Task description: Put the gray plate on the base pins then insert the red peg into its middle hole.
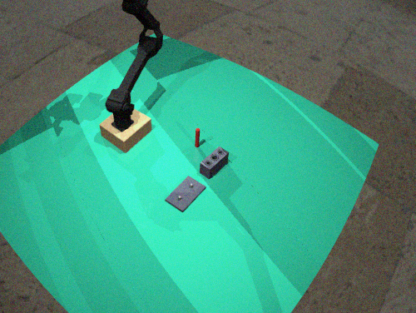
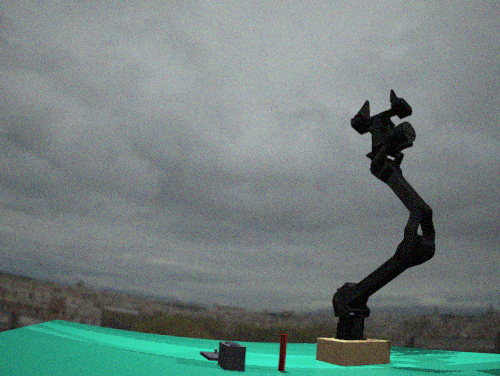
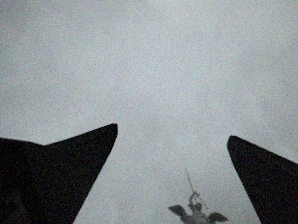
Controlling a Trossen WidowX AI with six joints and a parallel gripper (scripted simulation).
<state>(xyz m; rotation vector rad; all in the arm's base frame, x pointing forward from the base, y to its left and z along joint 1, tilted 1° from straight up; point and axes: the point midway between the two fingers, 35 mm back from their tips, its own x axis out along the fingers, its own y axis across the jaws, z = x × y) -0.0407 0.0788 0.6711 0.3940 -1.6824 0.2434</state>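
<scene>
Fingers point(image 2: 381, 106): two dark pointed tips, wide apart, nothing between them; raised high on the arm point(image 2: 406, 235) and aimed at the sky. In the top view they are cut off by the upper frame edge; only the arm's lower links show. In the wrist view both tips show against grey cloud, with a small blurred winged figure point(image 3: 196, 211) low between them, too indistinct to name.

Plate point(image 1: 214, 161): grey block with three holes in its upper face, lying on the worktop point(image 1: 270, 175) far below the fingers, well apart from them. In the exterior view its holes cannot be made out.

Base point(image 1: 185, 193): flat grey slab with two small pins, just beside the plate, not touching it; bare, the plate not on it. Mostly hidden behind the plate in the exterior view.

Peg point(image 1: 197, 137): red, upright on the worktop, near the plate on the side toward the arm's foot; far below the fingers.

Mount point(image 1: 126, 129): tan block carrying the arm's foot, well apart from the three parts.

Surroundings: green worktop on brown paved ground point(image 1: 366, 58).
</scene>
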